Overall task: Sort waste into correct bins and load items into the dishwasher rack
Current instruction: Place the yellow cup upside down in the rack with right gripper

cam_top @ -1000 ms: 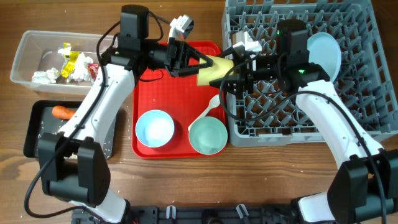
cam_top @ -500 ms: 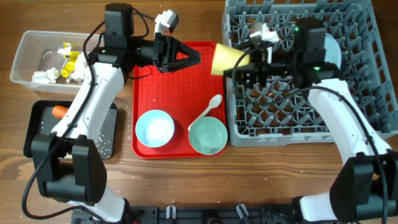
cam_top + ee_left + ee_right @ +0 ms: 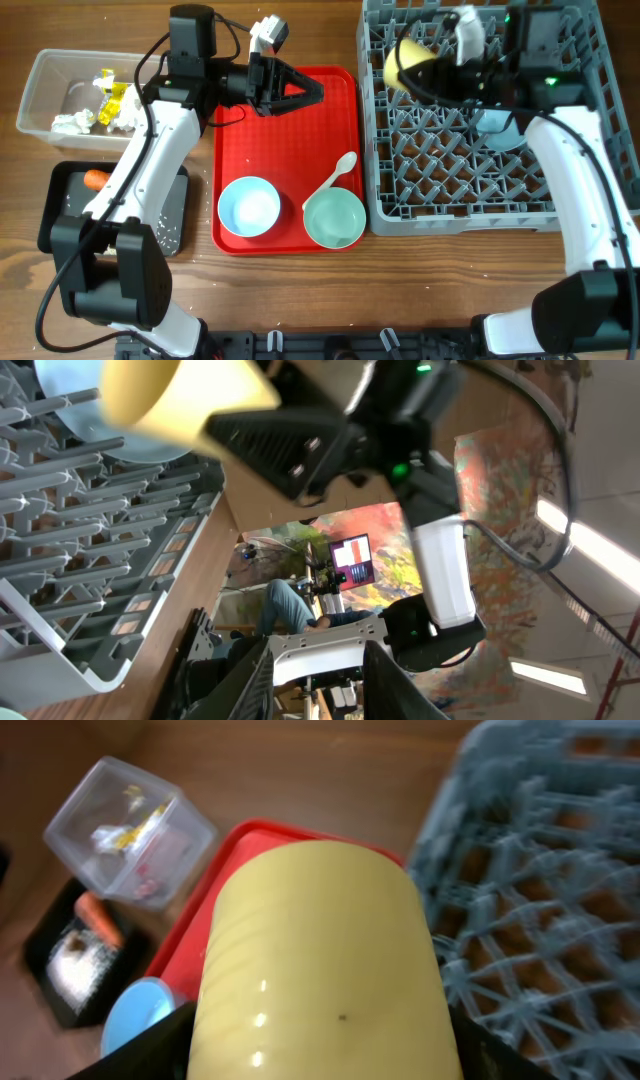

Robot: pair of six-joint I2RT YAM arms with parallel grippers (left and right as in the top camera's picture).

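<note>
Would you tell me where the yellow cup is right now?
Overhead, the yellow cup is in the right claw, over the grey rack's far-left corner.

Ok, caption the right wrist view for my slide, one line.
Right gripper jaws hold the yellow cup by the dishwasher rack, red tray and clear tub behind.

A yellow cup [image 3: 320, 970] fills the frame, dark jaws gripping its lower sides. A blurred grey rack [image 3: 540, 870] lies to the right. Behind the cup, a red tray [image 3: 190, 950], blue bowl [image 3: 140, 1015], clear tub [image 3: 130, 830] and black tray [image 3: 70, 970] with a carrot [image 3: 100, 910] sit on the table [image 3: 300, 770].
</note>
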